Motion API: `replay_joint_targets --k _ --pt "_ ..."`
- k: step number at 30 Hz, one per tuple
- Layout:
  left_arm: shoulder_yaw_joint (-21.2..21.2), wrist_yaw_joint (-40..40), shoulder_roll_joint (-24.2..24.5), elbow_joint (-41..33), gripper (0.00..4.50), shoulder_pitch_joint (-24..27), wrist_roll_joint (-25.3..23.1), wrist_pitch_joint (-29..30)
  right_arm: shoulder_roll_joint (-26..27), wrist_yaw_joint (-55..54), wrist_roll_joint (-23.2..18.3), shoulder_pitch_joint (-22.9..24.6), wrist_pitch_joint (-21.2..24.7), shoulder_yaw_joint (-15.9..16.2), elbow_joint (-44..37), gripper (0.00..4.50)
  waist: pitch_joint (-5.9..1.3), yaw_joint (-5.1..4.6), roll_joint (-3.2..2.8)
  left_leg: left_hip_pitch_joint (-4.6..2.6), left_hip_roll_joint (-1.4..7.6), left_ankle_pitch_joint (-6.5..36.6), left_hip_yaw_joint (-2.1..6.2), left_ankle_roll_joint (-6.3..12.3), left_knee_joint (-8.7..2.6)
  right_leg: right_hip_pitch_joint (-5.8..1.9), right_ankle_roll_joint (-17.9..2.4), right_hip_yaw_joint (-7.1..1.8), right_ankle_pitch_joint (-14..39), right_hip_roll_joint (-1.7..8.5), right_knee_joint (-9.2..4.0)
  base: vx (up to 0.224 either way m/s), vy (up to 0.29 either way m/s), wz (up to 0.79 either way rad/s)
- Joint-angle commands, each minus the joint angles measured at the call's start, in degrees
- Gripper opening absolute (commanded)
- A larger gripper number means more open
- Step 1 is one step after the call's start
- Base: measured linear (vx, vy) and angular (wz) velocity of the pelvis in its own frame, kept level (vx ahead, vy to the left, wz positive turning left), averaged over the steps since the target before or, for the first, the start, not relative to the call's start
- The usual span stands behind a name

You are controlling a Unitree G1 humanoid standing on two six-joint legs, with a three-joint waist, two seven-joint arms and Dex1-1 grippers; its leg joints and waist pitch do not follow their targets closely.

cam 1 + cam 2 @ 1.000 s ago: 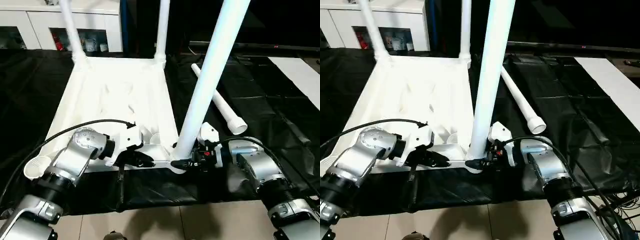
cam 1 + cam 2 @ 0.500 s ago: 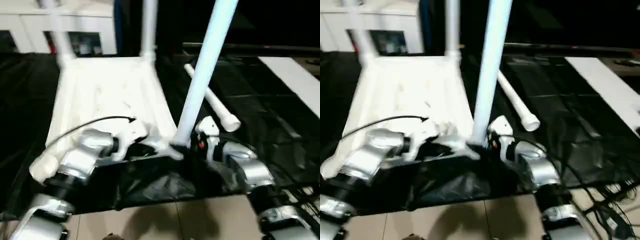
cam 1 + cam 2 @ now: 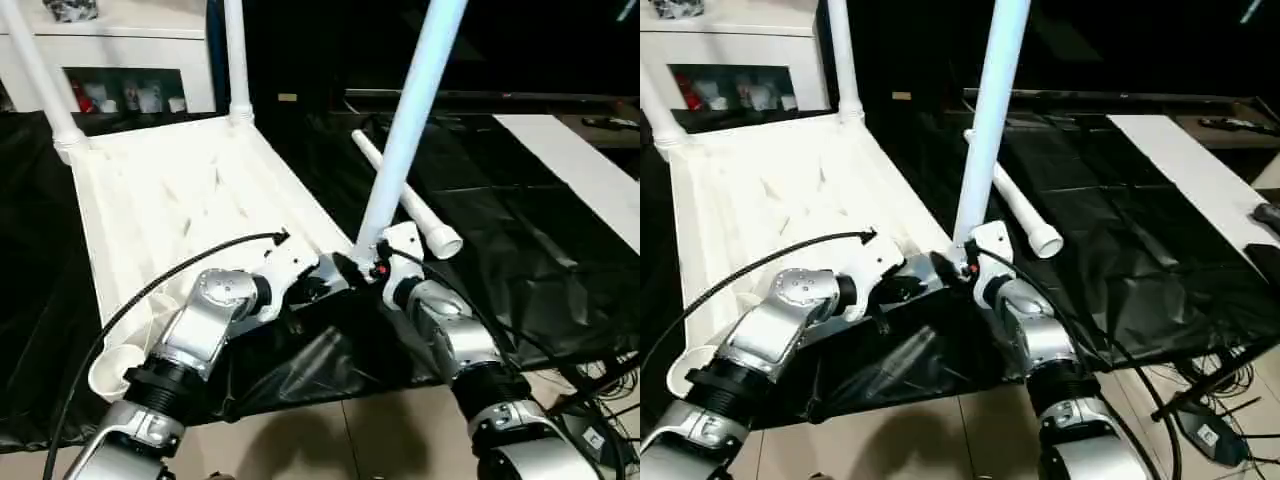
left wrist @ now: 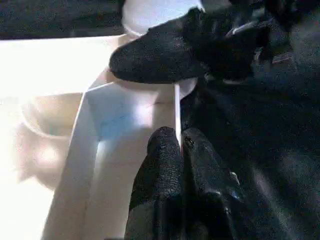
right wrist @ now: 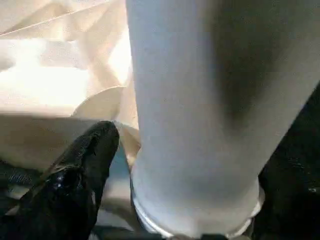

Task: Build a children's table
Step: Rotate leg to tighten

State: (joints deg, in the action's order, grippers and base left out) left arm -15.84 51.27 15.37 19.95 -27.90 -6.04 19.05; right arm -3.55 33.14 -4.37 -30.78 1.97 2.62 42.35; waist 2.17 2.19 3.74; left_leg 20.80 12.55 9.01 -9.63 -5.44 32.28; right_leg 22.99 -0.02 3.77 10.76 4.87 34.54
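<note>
Between the right claw's (image 3: 362, 270) spread fingers stands a leg (image 3: 405, 140) (left claw (image 4: 180, 150) pinches the tabletop's (image 3: 150, 210) rim).

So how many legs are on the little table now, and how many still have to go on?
Two legs stand in the far corners of the upside-down tabletop. A third leg is standing in a near corner socket, with the right gripper at its base and the left gripper pinching the rim. The fourth leg lies on the black sheet, and one near corner socket waits empty.
</note>
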Motion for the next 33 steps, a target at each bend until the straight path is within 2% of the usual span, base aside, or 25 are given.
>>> replay_joint_targets --k 1,2,3,4,5,7,9,10,13,14,16,18,20,21,26,29,30,31,32,33 --pt "-4.0 4.6 -0.2 -0.8 0.0 0.4 0.7 -1.7 0.0 7.9 -1.1 0.5 -0.2 4.3 -3.4 4.03 -3.12 0.52 -1.12 -0.46 0.74 20.5 0.01 0.16 -3.94 -1.72 -8.3 -2.15 17.0 2.35 -4.91 0.0 0.0 0.0" --pt "-4.4 6.8 1.2 -1.0 0.0 0.5 0.9 -2.7 -1.5 11.3 -1.5 1.1 -0.2 5.4 -4.8 4.03 -3.17 0.51 -1.01 -0.39 0.77 19.4 -0.16 0.4 -3.81 -1.74 -9.2 -2.21 14.4 2.26 -4.58 0.0 0.0 0.0" --pt "-5.2 9.9 3.2 -1.3 0.0 0.5 1.0 -3.9 -3.8 16.5 -1.9 2.1 -0.3 6.9 -7.1 4.03 -3.09 0.62 -1.47 -0.35 0.68 18.7 -0.19 0.61 -3.83 -1.84 -9.9 -2.2 12.6 2.16 -4.39 0.053 -0.007 0.05" --pt "-5.2 10.0 3.3 -1.4 0.0 0.5 1.0 -4.0 -3.9 16.6 -1.9 2.1 -0.3 6.9 -7.2 4.03 -3.27 0.71 -1.26 -0.05 0.63 16.8 -0.38 1.56 -3.55 -2.38 -11.2 -2.19 8.9 2.22 -3.84 0.053 -0.007 0.05" --pt "-5.7 12.3 4.8 -1.2 0.0 0.4 1.0 -5.5 -5.6 20.8 -2.6 2.9 0.4 7.9 -9.1 4.03 -3.3 0.71 -1.45 0.01 0.63 15.6 -0.46 1.67 -3.63 -2.42 -11.7 -2.24 7.5 2.21 -3.73 0.056 -0.012 0.01" --pt "-6.1 16.3 7.5 -0.5 0.0 0.0 1.3 -8.2 -9.4 28.7 -3.0 3.8 1.5 10.4 -11.8 4.03 -3.39 1.43 -1.73 -0.39 0.73 12.7 -0.69 2.62 -3.21 -2.64 -13.2 -2.27 1.6 1.94 -3.25 0.052 -0.013 0.0" --pt "-6.1 18.2 8.4 -0.1 0.0 -0.4 1.7 -9.1 -11.4 32.5 -2.4 3.8 1.5 12.0 -12.0 4.03 -3.35 1.67 -1.91 -0.42 0.68 12.1 -0.7 2.77 -3.26 -2.81 -14.0 -2.21 0.4 1.96 -3.01 0.0 0.0 0.0" --pt "-5.8 19.6 9.0 0.7 0.0 -1.1 2.2 -9.6 -12.7 35.2 -1.4 3.0 0.9 12.9 -10.9 4.03 -3.3 1.7 -1.74 -0.57 0.76 12.8 -0.8 2.52 -3.26 -2.78 -14.3 -2.22 1.2 2.01 -3.11 0.0 0.0 0.0" --pt "-5.8 21.1 9.6 2.2 0.0 -2.1 2.4 -10.8 -12.9 37.2 -1.1 1.3 0.7 12.4 -8.9 4.03 -3.06 2.1 -1.6 -0.6 0.77 15.0 -0.84 1.57 -3.43 -2.69 -13.9 -2.25 6.1 2.23 -3.41 0.0 0.0 0.0" --pt "-5.8 21.3 9.7 2.5 0.0 -2.4 2.4 -11.0 -12.8 37.7 -1.2 1.0 0.9 12.4 -8.7 4.03 -2.99 2.04 -1.4 -0.58 0.85 16.2 -0.73 0.89 -3.6 -2.73 -13.3 -2.2 9.1 2.33 -3.6 0.0 0.0 0.0" --pt "-5.7 21.6 9.9 2.8 0.0 -2.6 2.5 -11.2 -12.9 38.1 -1.2 0.6 1.1 12.6 -8.6 3.78 -2.8 2.13 -1.44 -0.74 0.87 18.0 -0.68 0.13 -3.63 -2.4 -12.1 -2.38 13.3 2.47 -4.0 0.0 0.0 0.0" --pt "-5.6 22.4 10.4 3.5 0.0 -3.2 2.9 -11.9 -13.0 39.1 -1.5 0.1 1.6 13.2 -8.7 3.65 -2.85 2.15 -0.81 -0.78 0.85 17.8 -0.69 0.18 -3.58 -2.31 -11.6 -2.39 14.5 2.46 -4.07 0.0 0.0 0.0" --pt "-5.5 22.9 10.7 4.0 0.0 -3.3 3.0 -12.5 -12.9 39.9 -2.2 0.1 2.6 13.6 -9.3 3.6 -2.83 2.23 -0.88 -0.68 0.86 17.4 -0.65 0.2 -3.58 -2.3 -11.2 -2.42 15.0 2.51 -4.0 0.0 0.0 0.0" --pt "-5.5 22.9 10.8 4.1 0.0 -3.3 3.0 -12.5 -12.9 40.1 -2.4 0.1 2.8 13.6 -9.4 3.35 -2.83 2.25 -0.94 -0.72 0.87 17.3 -0.64 0.19 -3.59 -2.27 -11.2 -2.41 15.0 2.5 -3.98 0.0 0.0 0.0" --pt "-4.9 23.5 10.8 5.1 0.0 -3.2 3.2 -12.9 -12.2 41.5 -2.7 0.8 3.8 13.6 -9.2 3.05 -2.99 2.74 -0.97 -0.65 0.91 15.1 -0.75 0.37 -3.48 -2.38 -12.0 -2.37 11.3 2.42 -3.51 0.0 0.0 0.0" --pt "-4.0 21.5 10.5 4.3 0.0 -2.3 3.5 -11.2 -10.3 37.4 -2.4 1.8 3.9 12.6 -8.5 2.87 -2.96 2.76 -1.0 -0.64 0.88 15.6 -0.73 0.12 -3.53 -2.38 -12.0 -2.37 11.7 2.47 -3.57 0.0 0.0 0.0" --pt "-3.7 20.9 10.5 4.3 0.0 -2.2 3.4 -10.9 -9.8 36.2 -2.3 1.8 3.9 12.2 -8.2 2.8 -2.85 2.73 -1.02 -0.7 0.84 16.2 -0.73 -0.06 -3.59 -2.27 -11.8 -2.39 12.8 2.51 -3.7 0.0 0.0 0.0" --pt "-3.2 19.5 10.2 3.7 0.0 -1.8 3.4 -9.4 -8.6 31.9 -2.0 1.5 4.2 11.0 -7.3 2.77 -2.71 2.63 -1.55 -0.85 0.9 17.4 -0.64 -0.81 -3.77 -2.05 -11.5 -2.48 14.5 2.59 -3.89 0.0 0.0 0.0" --pt "-2.7 18.1 9.7 3.2 0.0 -1.5 3.5 -8.2 -7.6 28.3 -1.7 1.2 4.3 10.0 -6.5 2.76 -2.51 2.44 -1.79 -0.69 0.64 19.8 -0.39 -1.43 -3.92 -2.22 -10.4 -2.33 18.6 2.63 -4.2 0.0 0.0 0.0" --pt "-2.1 16.5 9.2 2.6 0.0 -1.1 3.6 -6.9 -6.4 24.5 -1.4 0.9 4.2 8.9 -5.5 2.75 -2.43 2.15 -1.55 -0.62 0.66 20.8 -0.32 -1.99 -4.02 -2.24 -9.8 -2.3 20.7 2.7 -4.34 0.0 0.0 0.0"
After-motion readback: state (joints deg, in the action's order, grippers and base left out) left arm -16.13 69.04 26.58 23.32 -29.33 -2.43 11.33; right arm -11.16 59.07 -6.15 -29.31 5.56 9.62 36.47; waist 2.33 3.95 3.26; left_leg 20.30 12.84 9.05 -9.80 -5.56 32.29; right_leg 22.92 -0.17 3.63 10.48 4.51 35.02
